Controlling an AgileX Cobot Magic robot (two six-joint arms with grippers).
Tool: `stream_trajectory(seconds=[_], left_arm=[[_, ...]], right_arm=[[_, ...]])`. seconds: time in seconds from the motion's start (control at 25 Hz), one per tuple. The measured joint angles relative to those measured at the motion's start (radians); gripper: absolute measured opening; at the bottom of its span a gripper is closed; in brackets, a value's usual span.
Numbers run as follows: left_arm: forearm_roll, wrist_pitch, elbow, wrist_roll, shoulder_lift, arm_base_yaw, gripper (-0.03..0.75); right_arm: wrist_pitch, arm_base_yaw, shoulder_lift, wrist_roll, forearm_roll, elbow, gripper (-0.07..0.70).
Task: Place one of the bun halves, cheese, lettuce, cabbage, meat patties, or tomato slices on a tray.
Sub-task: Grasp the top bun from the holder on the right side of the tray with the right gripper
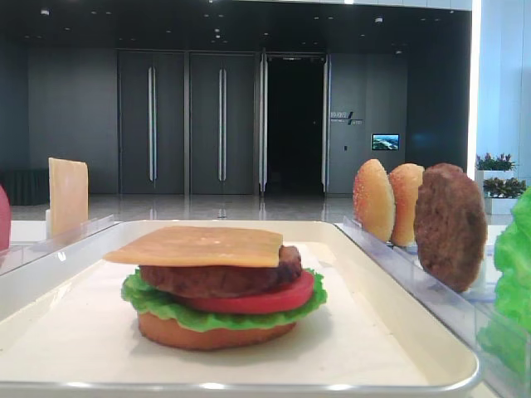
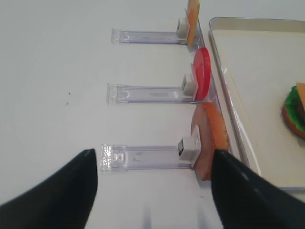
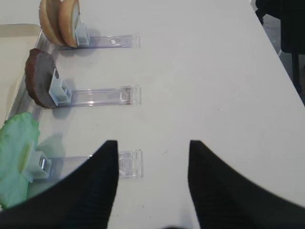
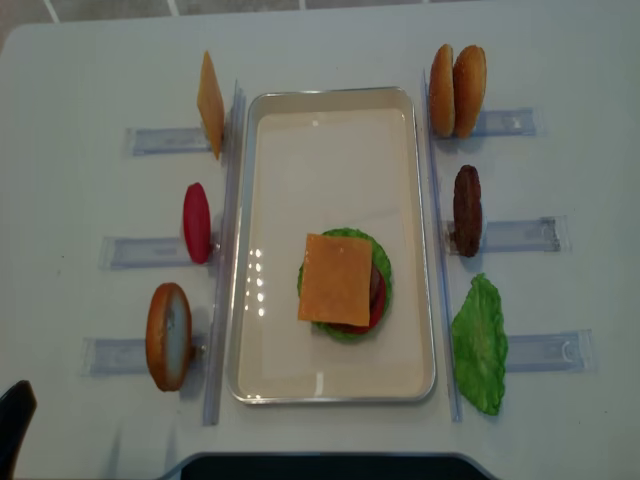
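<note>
- Two bun halves (image 4: pixel 456 91) stand on edge in the far rack on the right of the tray (image 4: pixel 250 240), and my guess is one of those is what goes on next, since the stack in the tray already runs bottom bun (image 1: pixel 211 332), lettuce (image 1: pixel 158 303), tomato slice (image 1: pixel 274 298), meat patty (image 1: pixel 207 278) and cheese (image 4: pixel 337 279) on top.
- To do it well I'd come at the bun half nearer the tray from above, pinch it across its thin edge, lift it straight up clear of the rack's clip, then turn it flat and set it dome up, centred over the cheese so the square doesn't slide.
- Spare parts around: another meat patty (image 4: pixel 467 210) in the middle right rack, a lettuce leaf (image 4: pixel 479 345) near right, a cheese slice (image 4: pixel 210 104), a tomato slice (image 4: pixel 197 222) and a seedless bun (image 4: pixel 168 336) on the left racks.
- The right end effector (image 3: pixel 152 183) hangs over bare table (image 3: pixel 205 71) just off the end of the lettuce rack, fingers (image 3: pixel 95 186) apart, nothing between them, touching nothing I can see.
- The left end effector (image 2: pixel 152 186) sits wide apart over the near left rack (image 2: pixel 143 157), also carrying nothing.
</note>
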Motion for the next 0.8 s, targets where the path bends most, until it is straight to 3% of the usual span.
stream_trajectory(seconds=[0.8], left_arm=[[0.000, 0.000, 0.000, 0.000, 0.000, 0.000, 0.566]], right_arm=[[0.000, 0.000, 0.000, 0.000, 0.001, 0.000, 0.354]])
